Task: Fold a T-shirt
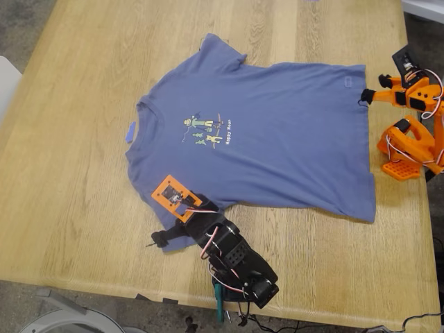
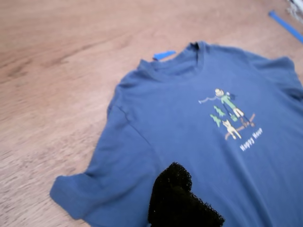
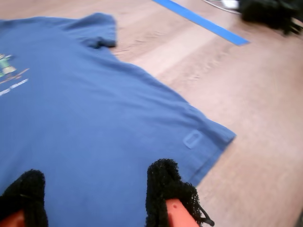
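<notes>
The slate-blue cotton T-shirt [image 1: 277,132] lies flat, print up, on the light wooden table [image 1: 69,194]. My first hand [image 1: 161,238] hovers at its sleeve; I cannot tell its spread. My second hand [image 3: 94,198], pads apart, sits over the hem.

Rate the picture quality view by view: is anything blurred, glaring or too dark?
Exterior view: sharp and evenly lit, soft shadows only, the T-shirt print readable. First wrist view: slightly soft, mild sheen on the table, my first claw a featureless black blob. Second wrist view: soft, the background beyond the blue tape strip out of focus.
</notes>
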Controlling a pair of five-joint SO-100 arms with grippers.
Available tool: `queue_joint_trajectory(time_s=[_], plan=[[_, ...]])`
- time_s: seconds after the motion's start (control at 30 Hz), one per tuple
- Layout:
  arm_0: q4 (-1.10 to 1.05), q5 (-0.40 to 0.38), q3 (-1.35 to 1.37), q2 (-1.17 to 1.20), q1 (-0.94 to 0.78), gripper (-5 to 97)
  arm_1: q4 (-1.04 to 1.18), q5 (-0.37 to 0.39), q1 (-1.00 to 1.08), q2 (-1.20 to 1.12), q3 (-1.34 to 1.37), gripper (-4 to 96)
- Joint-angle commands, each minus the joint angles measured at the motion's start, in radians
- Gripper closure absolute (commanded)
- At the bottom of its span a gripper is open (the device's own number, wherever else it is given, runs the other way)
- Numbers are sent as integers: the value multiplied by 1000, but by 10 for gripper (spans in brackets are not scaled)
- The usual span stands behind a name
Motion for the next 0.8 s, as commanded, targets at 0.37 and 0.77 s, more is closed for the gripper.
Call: queue_joint_trajectory(time_s=[0.37,0.77], plan=[[-120,55,-169,-322,261,230,-255,-43,-609,-471,-137,620],[-359,69,-60,-479,247,230,-778,-6,-657,-729,40,625]])
